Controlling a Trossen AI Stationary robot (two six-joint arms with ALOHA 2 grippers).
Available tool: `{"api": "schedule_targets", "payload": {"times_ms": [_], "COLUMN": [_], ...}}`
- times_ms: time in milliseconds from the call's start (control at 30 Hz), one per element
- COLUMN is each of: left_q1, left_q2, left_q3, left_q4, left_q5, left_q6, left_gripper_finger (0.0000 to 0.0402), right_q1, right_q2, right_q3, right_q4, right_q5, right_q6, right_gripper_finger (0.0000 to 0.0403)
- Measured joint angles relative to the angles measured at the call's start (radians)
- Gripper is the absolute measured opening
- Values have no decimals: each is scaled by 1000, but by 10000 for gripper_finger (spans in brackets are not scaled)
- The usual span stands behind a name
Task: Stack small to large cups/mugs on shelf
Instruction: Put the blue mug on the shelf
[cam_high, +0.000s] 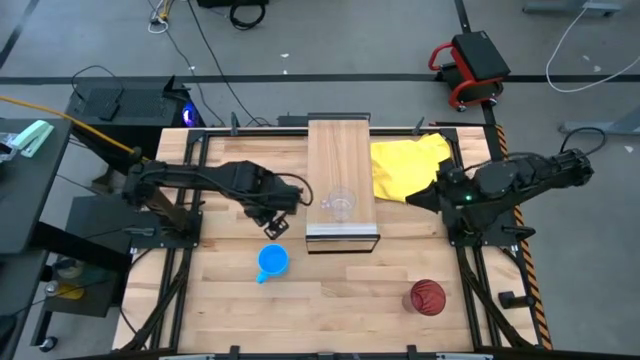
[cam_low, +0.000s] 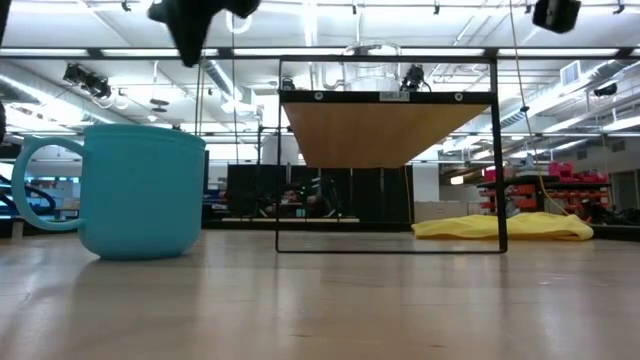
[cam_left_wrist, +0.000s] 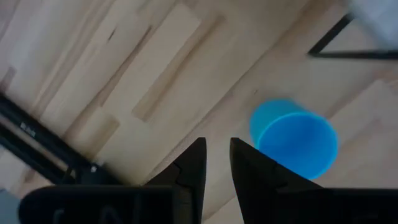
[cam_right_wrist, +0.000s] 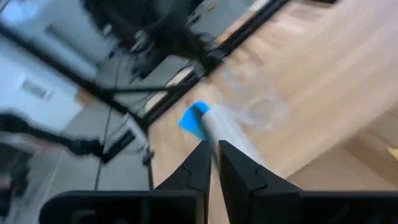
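A small clear glass cup (cam_high: 340, 205) stands upright on the near end of the light-wood shelf (cam_high: 340, 150); in the low view the glass cup (cam_low: 372, 70) shows on top of the shelf (cam_low: 390, 130). The blue mug (cam_high: 272, 262) rests on its base on the table, near and left of the shelf. The dark red tumbler (cam_high: 427, 297) stands near the front right. My left gripper (cam_high: 275, 226) hangs pointing down just beyond the mug (cam_left_wrist: 295, 140), its fingers a little apart and holding nothing. My right gripper (cam_high: 420, 198) is drawn back at the shelf's right, a narrow slit between its fingers, nothing in it.
A crumpled yellow cloth (cam_high: 408, 165) lies at the back right beside the shelf. The shelf's dark metal frame (cam_low: 495, 150) stands on the table. Bare tabletop (cam_high: 345, 290) lies between mug and tumbler. Black frame rails (cam_high: 190, 200) run along the table's sides.
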Motion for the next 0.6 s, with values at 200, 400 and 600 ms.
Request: {"api": "schedule_targets", "payload": {"times_ms": [200, 400, 600], "left_q1": [5, 10, 10], "left_q2": [-67, -98, -107], "left_q3": [-78, -78, -77], "left_q4": [2, 4, 1], "left_q5": [-17, -31, -32], "left_q6": [-59, -76, -97], "left_gripper_finger": [84, 77, 73], "right_q1": [0, 0, 0], "right_q2": [15, 33, 44], "right_q3": [0, 0, 0], "right_q4": [32, 36, 37], "right_q5": [77, 82, 83], "right_q6": [139, 192, 192], "right_gripper_finger": [37, 36, 35]}}
